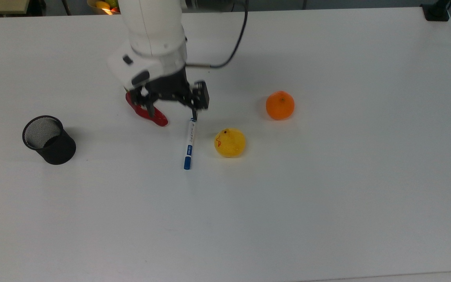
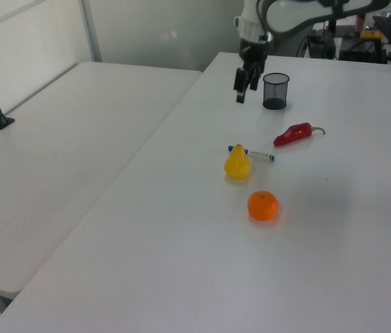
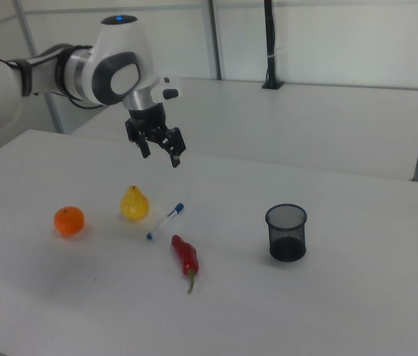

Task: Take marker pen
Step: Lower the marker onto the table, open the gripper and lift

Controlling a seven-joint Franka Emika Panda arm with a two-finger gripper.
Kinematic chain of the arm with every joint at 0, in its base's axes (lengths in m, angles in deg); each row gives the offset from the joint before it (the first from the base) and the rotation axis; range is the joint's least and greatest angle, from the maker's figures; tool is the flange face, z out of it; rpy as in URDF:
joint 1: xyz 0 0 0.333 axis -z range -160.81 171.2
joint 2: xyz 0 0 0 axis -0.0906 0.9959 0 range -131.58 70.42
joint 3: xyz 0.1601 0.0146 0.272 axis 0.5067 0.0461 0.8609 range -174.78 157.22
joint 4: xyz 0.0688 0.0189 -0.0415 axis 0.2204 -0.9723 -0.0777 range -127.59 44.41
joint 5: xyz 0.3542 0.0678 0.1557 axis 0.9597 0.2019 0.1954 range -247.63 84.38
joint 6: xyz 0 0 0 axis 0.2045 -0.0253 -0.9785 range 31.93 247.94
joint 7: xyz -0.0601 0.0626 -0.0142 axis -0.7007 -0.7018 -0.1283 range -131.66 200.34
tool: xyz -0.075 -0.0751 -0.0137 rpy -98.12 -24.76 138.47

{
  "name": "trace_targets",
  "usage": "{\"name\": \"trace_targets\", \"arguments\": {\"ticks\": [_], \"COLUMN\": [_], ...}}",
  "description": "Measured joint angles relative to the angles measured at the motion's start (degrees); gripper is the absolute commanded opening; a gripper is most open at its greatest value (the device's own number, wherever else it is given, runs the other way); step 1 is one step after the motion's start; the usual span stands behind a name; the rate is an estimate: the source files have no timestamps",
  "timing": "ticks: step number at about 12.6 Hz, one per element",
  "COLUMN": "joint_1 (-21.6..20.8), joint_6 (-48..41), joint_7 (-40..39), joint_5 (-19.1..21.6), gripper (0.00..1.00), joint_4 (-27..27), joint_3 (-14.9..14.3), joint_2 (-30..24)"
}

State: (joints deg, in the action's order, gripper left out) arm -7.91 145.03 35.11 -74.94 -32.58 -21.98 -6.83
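Note:
The marker pen (image 1: pixel 189 145) lies flat on the white table (image 1: pixel 327 196), white barrel with a blue cap at the end nearer the top view's bottom. It rests between the red chilli (image 1: pixel 147 111) and a yellow pear-shaped fruit (image 1: pixel 230 143). My gripper (image 1: pixel 172 111) hangs high above the table, open, with nothing between its fingers. The left view has the gripper (image 2: pixel 244 90) well above and behind the pen (image 2: pixel 252 152). The right view has the gripper (image 3: pixel 161 154) raised over the pen (image 3: pixel 165 221).
A black mesh cup (image 1: pixel 49 140) stands at the top view's left. An orange (image 1: pixel 280 105) sits to the top view's right of the pear-shaped fruit. A second table adjoins this one in the left view.

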Motion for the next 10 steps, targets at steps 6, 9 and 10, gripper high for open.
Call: {"name": "trace_targets", "arguments": {"ticks": [6, 9, 10], "joint_1": [5.45, 6.32, 6.32], "joint_6": [-5.05, -8.27, -8.48], "joint_7": [0.54, 0.55, 0.57], "joint_5": [-4.43, -4.46, -4.46], "gripper": [1.00, 1.00, 1.00], "joint_4": [-19.87, -24.32, -24.76], "joint_3": [4.49, 4.53, 4.60], "joint_2": [-22.28, -28.27, -28.67]}}
